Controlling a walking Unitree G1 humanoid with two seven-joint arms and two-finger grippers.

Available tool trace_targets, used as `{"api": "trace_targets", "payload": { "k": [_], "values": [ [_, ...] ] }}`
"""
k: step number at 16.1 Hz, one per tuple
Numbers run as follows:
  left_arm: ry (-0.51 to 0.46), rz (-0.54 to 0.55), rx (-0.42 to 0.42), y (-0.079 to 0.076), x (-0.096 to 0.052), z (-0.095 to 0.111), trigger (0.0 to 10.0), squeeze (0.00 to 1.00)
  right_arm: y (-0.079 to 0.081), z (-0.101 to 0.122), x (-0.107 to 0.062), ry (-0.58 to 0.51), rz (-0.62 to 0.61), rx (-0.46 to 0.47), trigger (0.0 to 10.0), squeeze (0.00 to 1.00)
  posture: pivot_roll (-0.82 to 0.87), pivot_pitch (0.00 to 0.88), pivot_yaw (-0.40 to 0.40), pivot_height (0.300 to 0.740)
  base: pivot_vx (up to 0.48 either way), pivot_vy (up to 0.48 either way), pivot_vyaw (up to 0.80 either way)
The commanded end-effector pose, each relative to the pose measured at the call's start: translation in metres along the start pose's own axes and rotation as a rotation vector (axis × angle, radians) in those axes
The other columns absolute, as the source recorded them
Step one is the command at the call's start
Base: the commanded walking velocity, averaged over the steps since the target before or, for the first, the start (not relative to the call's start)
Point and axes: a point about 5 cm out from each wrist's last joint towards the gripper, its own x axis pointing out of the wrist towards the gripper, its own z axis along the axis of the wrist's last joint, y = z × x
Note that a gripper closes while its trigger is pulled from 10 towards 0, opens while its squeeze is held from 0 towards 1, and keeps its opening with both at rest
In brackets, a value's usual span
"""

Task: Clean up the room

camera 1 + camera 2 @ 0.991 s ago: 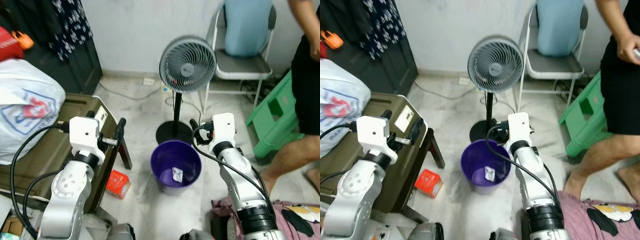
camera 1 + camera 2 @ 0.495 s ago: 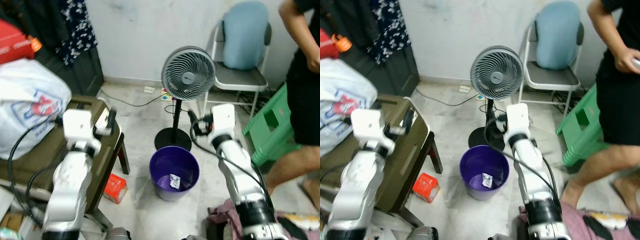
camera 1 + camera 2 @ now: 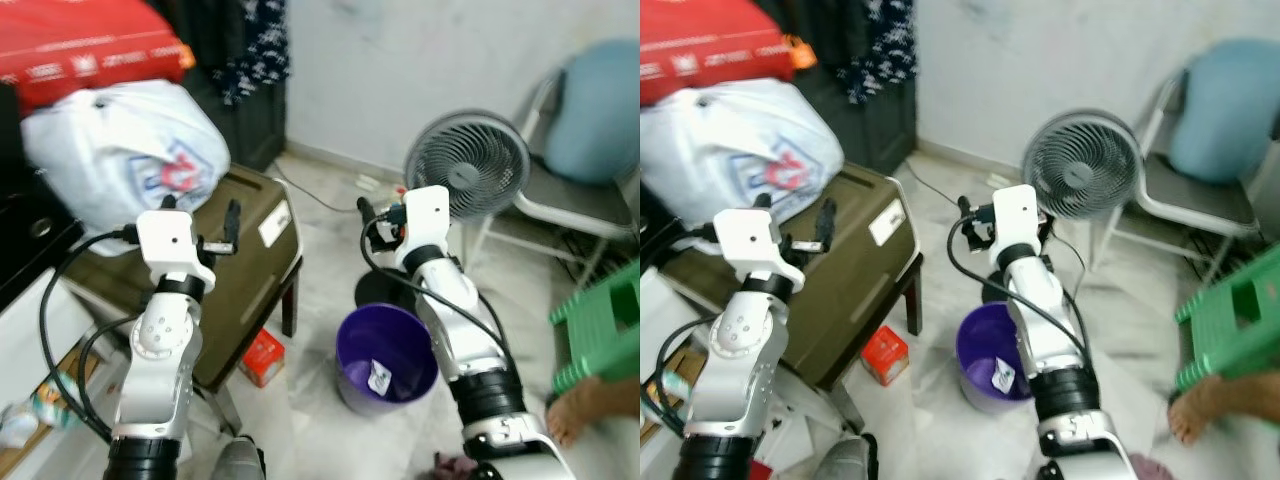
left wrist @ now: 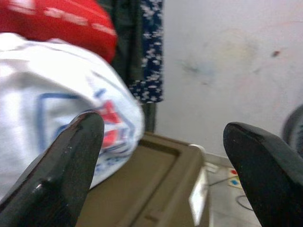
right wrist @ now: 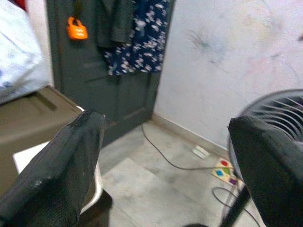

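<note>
A purple bin (image 3: 388, 358) stands on the tiled floor with a white scrap (image 3: 378, 377) lying inside. A small red box (image 3: 262, 356) lies on the floor beside the olive-brown chest (image 3: 245, 275). My left gripper (image 3: 230, 222) is raised over the chest's top, open and holding nothing; in its wrist view the fingers (image 4: 78, 156) frame the chest's edge. At about the same height, above and behind the bin, my right gripper (image 3: 366, 214) is open with nothing in it.
A bulging white plastic bag (image 3: 120, 150) sits on the chest, with a red case (image 3: 90, 45) above it. A standing fan (image 3: 468, 165), a folding chair (image 3: 590, 160) and a green stool (image 3: 600, 320) stand to the right. A person's foot (image 3: 575, 412) rests by the stool. Dark door (image 5: 90, 71) behind.
The camera has swung left: the chest and bag now sit nearer the middle and the person has slipped almost out of view. Both arms stay raised, grippers open.
</note>
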Motion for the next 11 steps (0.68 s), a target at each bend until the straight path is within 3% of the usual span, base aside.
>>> {"api": "trace_targets", "payload": {
  "k": [1, 4, 11],
  "values": [
    [-0.005, 0.023, 0.036, 0.003, -0.008, 0.001, 10.0, 0.0, -0.003, -0.002, -0.003, 0.0, -0.014, 0.003, 10.0, 0.0, 0.01, 0.0, -0.034, 0.74, 0.0, 0.0, 0.8],
    [0.042, 0.046, 0.049, 0.006, -0.027, -0.006, 10.0, 0.0, -0.008, -0.012, -0.016, 0.029, -0.031, 0.011, 10.0, 0.0, 0.01, 0.0, -0.022, 0.74, 0.0, 0.0, 0.8],
    [0.05, -0.003, 0.028, -0.002, -0.027, -0.001, 10.0, 0.0, 0.0, -0.01, -0.016, 0.022, -0.023, 0.029, 10.0, 0.0, 0.0, 0.0, -0.012, 0.74, 0.0, 0.0, 0.8]
  ]
}}
